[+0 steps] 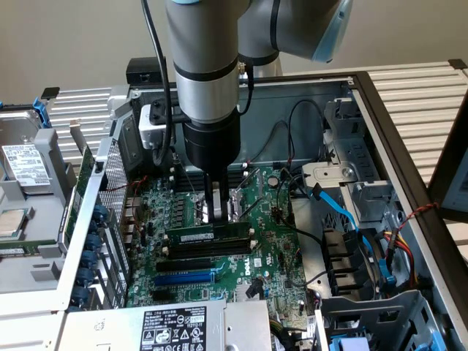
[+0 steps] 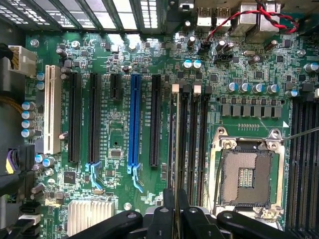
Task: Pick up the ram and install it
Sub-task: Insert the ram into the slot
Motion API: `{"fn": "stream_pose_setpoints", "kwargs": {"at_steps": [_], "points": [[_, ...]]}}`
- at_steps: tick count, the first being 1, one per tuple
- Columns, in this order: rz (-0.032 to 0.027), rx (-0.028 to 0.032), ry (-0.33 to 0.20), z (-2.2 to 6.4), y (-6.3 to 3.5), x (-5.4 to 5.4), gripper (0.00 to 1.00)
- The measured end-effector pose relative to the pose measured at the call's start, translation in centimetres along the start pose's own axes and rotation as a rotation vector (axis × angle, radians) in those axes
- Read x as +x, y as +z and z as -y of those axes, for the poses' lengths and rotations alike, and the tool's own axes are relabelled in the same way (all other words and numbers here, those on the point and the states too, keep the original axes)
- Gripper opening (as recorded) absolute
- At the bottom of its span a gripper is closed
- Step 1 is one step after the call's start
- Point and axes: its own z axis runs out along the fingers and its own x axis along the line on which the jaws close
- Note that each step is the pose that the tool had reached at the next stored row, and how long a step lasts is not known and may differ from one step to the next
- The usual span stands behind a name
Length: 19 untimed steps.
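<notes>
The ram (image 1: 219, 235) is a long dark-green stick with a small white label, standing on edge over the black memory slots (image 1: 197, 254) of the motherboard. My gripper (image 1: 213, 216) comes straight down from the arm and is shut on the ram's top edge near its middle. In the wrist view the ram (image 2: 173, 144) shows edge-on as a thin dark line, in line with the slot that has a white end clip (image 2: 175, 88). My gripper (image 2: 175, 196) pinches it between two close black fingers. Whether the ram is seated in the slot cannot be told.
Beside the ram lie two more memory slots (image 2: 193, 144), the open CPU socket (image 2: 246, 177), a blue expansion slot (image 2: 133, 119) and black expansion slots. Blue and black cables (image 1: 344, 212) and drive bays crowd the exterior view's right. A labelled power supply (image 1: 172, 327) sits at the front.
</notes>
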Motion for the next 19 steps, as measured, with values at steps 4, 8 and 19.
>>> {"fn": "stream_pose_setpoints", "kwargs": {"at_steps": [4,8,19], "points": [[0.0,0.0,0.0,-0.01,0.27,-0.03,0.14],[-0.0002,-0.0001,0.0,-0.01,0.37,-0.1,0.14],[-0.0002,-0.0002,0.0,-0.02,0.63,-0.12,0.14]]}}
